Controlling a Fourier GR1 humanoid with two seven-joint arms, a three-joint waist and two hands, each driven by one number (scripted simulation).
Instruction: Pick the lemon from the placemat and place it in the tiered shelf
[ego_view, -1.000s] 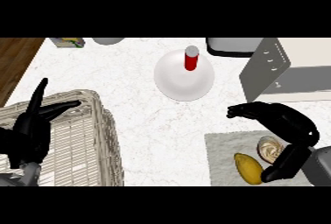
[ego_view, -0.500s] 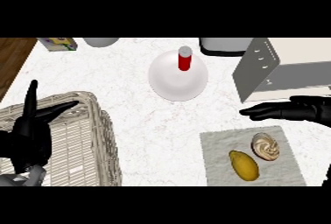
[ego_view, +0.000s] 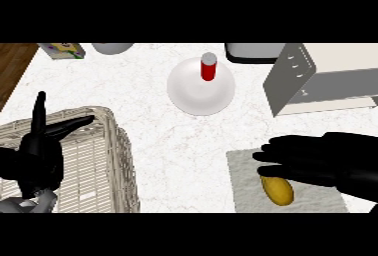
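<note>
From the head view, we take the placemat (ego_view: 244, 172) as our landmark. The lemon (ego_view: 277, 190) lies on it, toward its near edge. Our right hand (ego_view: 317, 161) has dropped over the mat since half a second ago, fingers spread flat and grasping nothing, now hovering above the lemon's far end and covering the shell-like thing seen there before. We judge the grasp is about to begin. The shelf (ego_view: 319, 77) stands beyond the mat. Far left of the mat, our left hand (ego_view: 38, 150) rests open over the wicker basket (ego_view: 103, 150).
</note>
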